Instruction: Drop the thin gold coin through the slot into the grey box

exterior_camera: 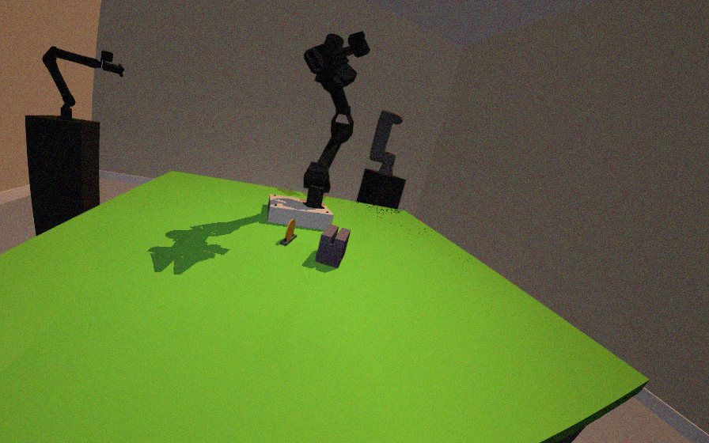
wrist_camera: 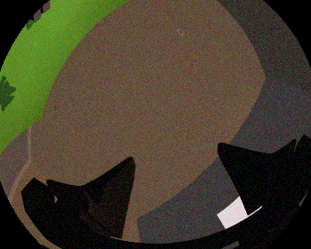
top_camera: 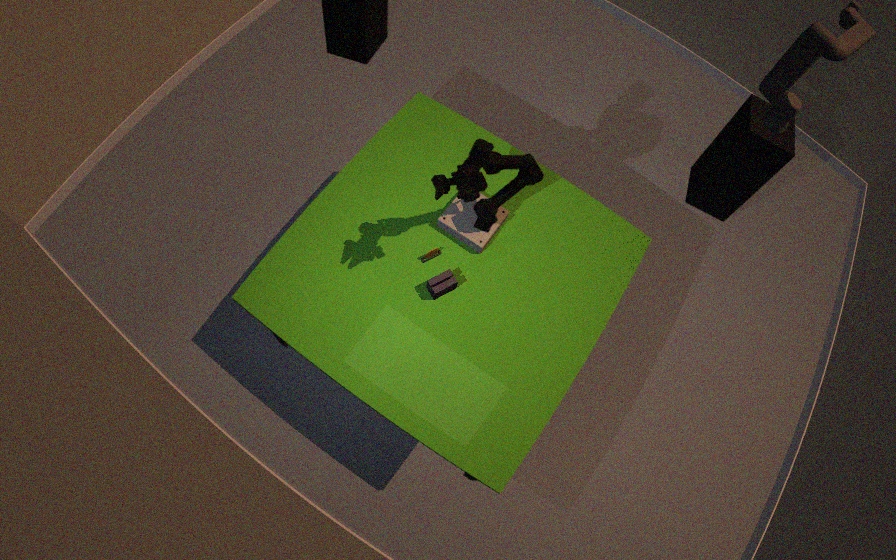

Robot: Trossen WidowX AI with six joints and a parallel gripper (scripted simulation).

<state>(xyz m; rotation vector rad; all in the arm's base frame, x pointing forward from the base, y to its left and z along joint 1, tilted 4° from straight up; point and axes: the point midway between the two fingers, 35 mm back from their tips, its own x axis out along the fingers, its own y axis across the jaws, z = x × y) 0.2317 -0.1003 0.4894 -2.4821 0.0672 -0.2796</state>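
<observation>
The gold coin (top_camera: 432, 253) (exterior_camera: 290, 229) stands on edge in its small dark holder (exterior_camera: 286, 241), a short way in front of the arm's base. The grey box (top_camera: 442, 288) (exterior_camera: 330, 253) stands beside it, farther from the base, with a dark slot running across its lid. A corner of the box shows at the upper left edge of the wrist view. My gripper (wrist_camera: 177, 156) is open, with its two dark fingers wide apart and nothing between them. It is raised high above the table, well away from the coin and box. The coin cannot be made out in the wrist view.
The arm's pale base block (top_camera: 478, 243) (exterior_camera: 299, 217) stands on the green table (top_camera: 549, 333) (exterior_camera: 236, 341), behind the coin and box. The arm's shadow falls on the table to one side of them. Dark pedestals (top_camera: 740, 166) (exterior_camera: 62, 170) with other arms stand beyond the table.
</observation>
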